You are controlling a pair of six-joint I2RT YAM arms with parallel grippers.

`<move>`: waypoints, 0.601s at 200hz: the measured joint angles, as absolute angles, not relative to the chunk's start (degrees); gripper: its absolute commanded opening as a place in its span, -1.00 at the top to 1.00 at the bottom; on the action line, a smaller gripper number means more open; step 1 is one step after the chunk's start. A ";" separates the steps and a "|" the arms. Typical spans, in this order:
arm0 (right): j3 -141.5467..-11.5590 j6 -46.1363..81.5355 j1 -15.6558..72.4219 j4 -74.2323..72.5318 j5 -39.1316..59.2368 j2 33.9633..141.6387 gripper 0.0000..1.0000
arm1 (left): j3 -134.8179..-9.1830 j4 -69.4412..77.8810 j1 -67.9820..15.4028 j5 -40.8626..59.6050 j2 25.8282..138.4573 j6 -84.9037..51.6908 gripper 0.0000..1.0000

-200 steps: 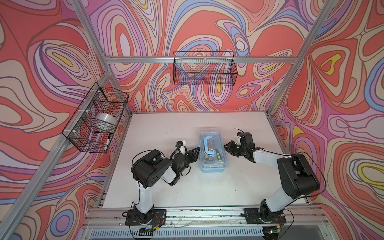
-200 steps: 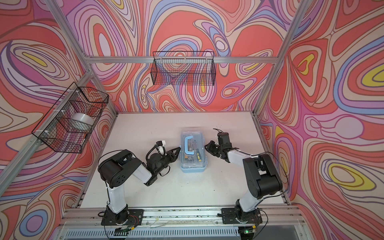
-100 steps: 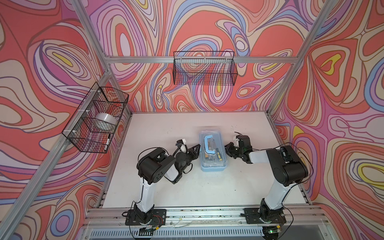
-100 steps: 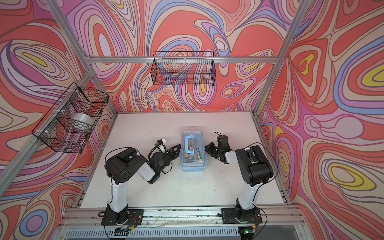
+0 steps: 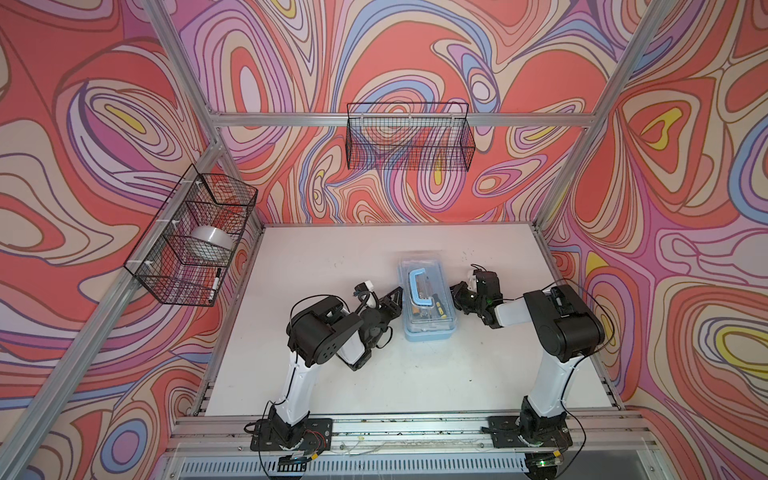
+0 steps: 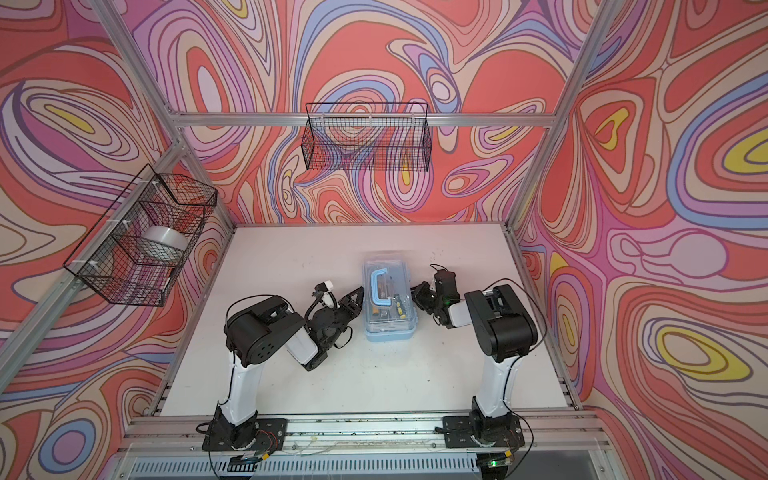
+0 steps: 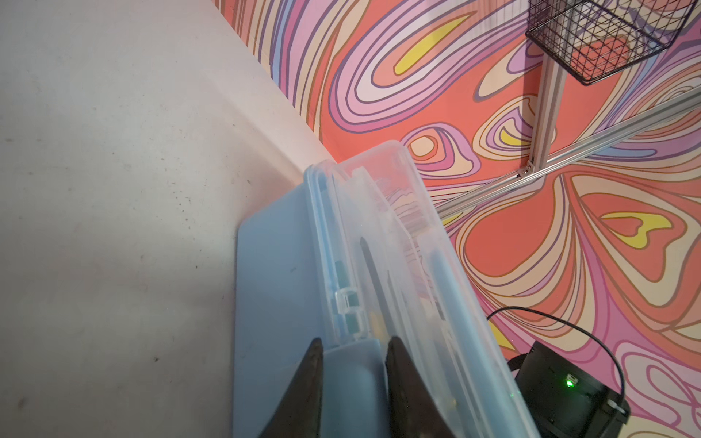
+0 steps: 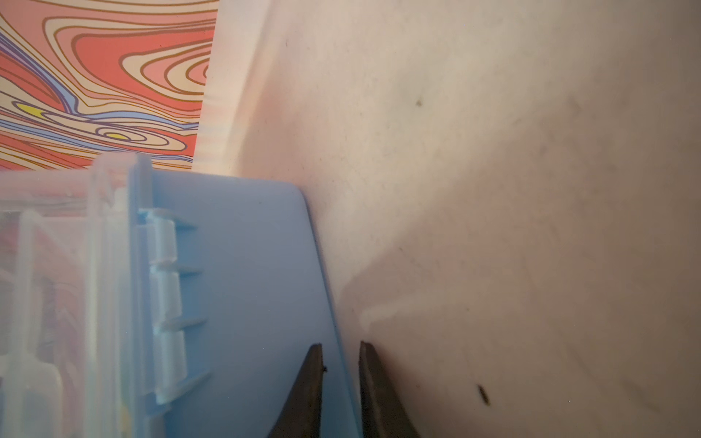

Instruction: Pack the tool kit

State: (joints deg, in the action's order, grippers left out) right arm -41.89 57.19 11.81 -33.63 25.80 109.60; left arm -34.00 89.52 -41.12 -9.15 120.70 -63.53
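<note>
Two baskets are hanging, the left-wall basket (image 5: 191, 241) and far-wall basket (image 5: 409, 141), the left gripper (image 7: 352, 343) is pinching the left-side latch (image 7: 352, 379) of the one tool kit (image 5: 428, 307), which is lying lid-up at the centre of the table (image 5: 332, 257), long axis near-to-far, and the right gripper (image 8: 341, 345) is sitting nearly closed at its right wall, grip unclear.

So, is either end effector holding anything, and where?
Left end effector clamps the latch on the case. Right end effector straddles its hinge-side edge; grip unclear.

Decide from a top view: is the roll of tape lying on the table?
No, the roll of tape sits inside the black wire basket hung on the left wall, above the table.
</note>
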 measured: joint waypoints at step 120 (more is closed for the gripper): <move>-40.88 56.86 14.37 -23.88 22.44 101.73 0.61 | -31.75 84.93 -39.46 -6.92 116.60 -61.49 0.23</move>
State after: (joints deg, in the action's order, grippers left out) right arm -40.88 56.86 14.37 -23.88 22.44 101.73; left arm -31.75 84.93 -39.46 -6.92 116.60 -61.49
